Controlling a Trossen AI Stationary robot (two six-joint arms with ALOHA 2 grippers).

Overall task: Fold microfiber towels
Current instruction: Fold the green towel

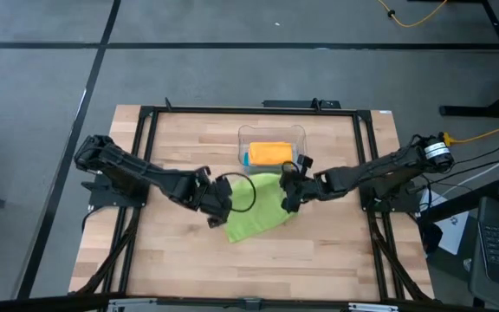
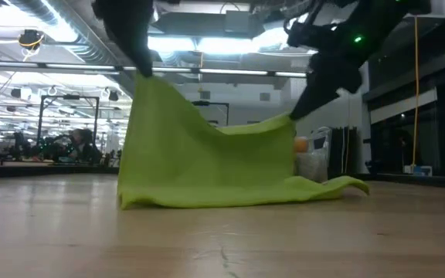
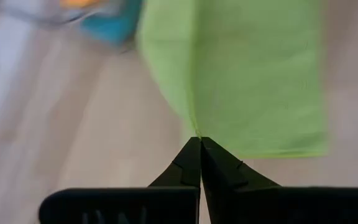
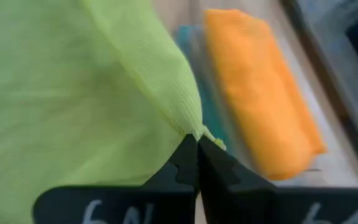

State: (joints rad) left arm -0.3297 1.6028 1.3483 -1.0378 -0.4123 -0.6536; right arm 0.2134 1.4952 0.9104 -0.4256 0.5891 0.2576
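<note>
Low view: the lime green towel [image 2: 207, 162] hangs lifted by two corners, its lower edge trailing on the bench [image 2: 222, 239]. The left end effector [image 3: 199, 142] is pinched tight on one corner, and the right end effector [image 4: 196, 140] is clamped on the other, raising the cloth above mid-bench. Beyond it, the clear bin [image 1: 271, 147] holds the folded orange towel [image 1: 269, 153] over a teal towel [image 4: 213, 115].

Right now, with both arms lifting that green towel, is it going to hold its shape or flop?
Likely floppy: the lime green towel sags between the two pinched corners, its lower edge trailing on the table. Probably light, since the left gripper and right gripper lift it by corner pinches alone.
</note>
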